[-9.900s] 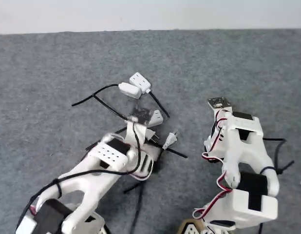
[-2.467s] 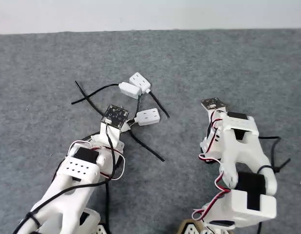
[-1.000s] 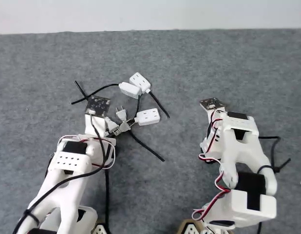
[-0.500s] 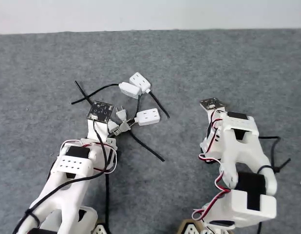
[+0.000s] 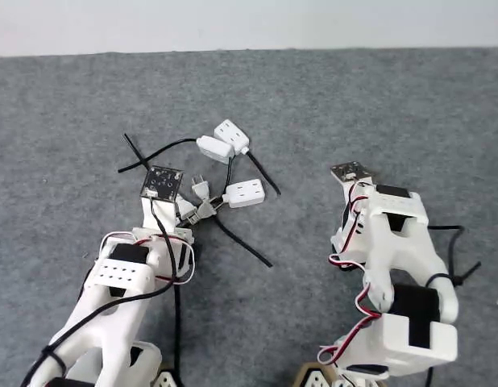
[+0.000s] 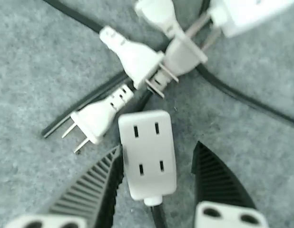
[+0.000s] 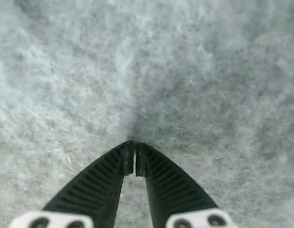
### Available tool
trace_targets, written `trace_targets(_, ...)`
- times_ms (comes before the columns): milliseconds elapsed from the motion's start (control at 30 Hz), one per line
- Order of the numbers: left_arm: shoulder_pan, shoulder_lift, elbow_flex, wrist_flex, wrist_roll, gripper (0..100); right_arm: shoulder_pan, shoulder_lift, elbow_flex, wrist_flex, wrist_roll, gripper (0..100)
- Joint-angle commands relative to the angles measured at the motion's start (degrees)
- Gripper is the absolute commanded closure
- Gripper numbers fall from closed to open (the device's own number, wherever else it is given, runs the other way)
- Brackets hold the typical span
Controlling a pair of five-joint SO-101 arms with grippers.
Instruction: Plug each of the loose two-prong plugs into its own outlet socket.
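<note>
My left gripper (image 6: 159, 146) is open, its fingers (image 6: 104, 175) on either side of a white outlet socket (image 6: 148, 154) that lies flat on the carpet with its slots up. A loose two-prong plug (image 6: 97, 116) lies just beside that socket. Two more plugs (image 6: 130, 54) lie crossed beyond it, close to another socket (image 6: 247, 12). In the high view the loose plugs (image 5: 199, 200) sit between the left arm (image 5: 124, 274) and a socket (image 5: 247, 192). My right gripper (image 7: 130, 152) is shut over bare carpet.
Farther back a white socket (image 5: 231, 135) lies against another white piece (image 5: 214, 148). Black cables (image 5: 241, 242) loop around the cluster. The right arm (image 5: 394, 242) stands apart to the right on the grey carpet (image 5: 354, 105).
Since 2.5 s ago the left arm has swung left off the plugs, which now show. It has hardly shifted in the last half second. The right arm has kept still.
</note>
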Motion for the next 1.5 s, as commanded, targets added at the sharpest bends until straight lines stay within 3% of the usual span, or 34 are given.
trace_targets(0, 0.4, -0.2, -0.4, -1.4, 1.5, 78, -0.5, -1.8, -0.2, -0.1, 0.7, 98.3)
trace_targets(400, -0.1, 15.2, -11.0, 3.6, 2.7, 86, -0.5, -1.8, -0.2, -0.1, 0.7, 98.3)
trace_targets(700, 1.0, 15.9, -11.3, 6.3, 2.3, 86, -0.5, -1.8, -0.2, -0.1, 0.7, 98.3)
trace_targets(867, 6.5, 15.5, -9.2, 8.4, 4.2, 86, -0.5, -1.8, -0.2, -0.1, 0.7, 98.3)
trace_targets(1067, 5.6, 16.1, -10.4, 8.7, 4.5, 83, -0.5, -1.8, -0.2, -0.1, 0.7, 98.3)
trace_targets(1133, 5.8, 16.2, -10.4, 8.7, 4.6, 85, -0.5, -1.8, -0.2, -0.1, 0.7, 98.3)
trace_targets(1267, 7.2, 15.6, -8.7, 8.7, 4.5, 100, -0.5, -1.8, -0.2, -0.1, 0.7, 98.3)
trace_targets(1467, 11.4, 15.5, -6.5, 14.6, 9.1, 99, -0.5, -1.8, -0.2, -0.1, 0.7, 98.3)
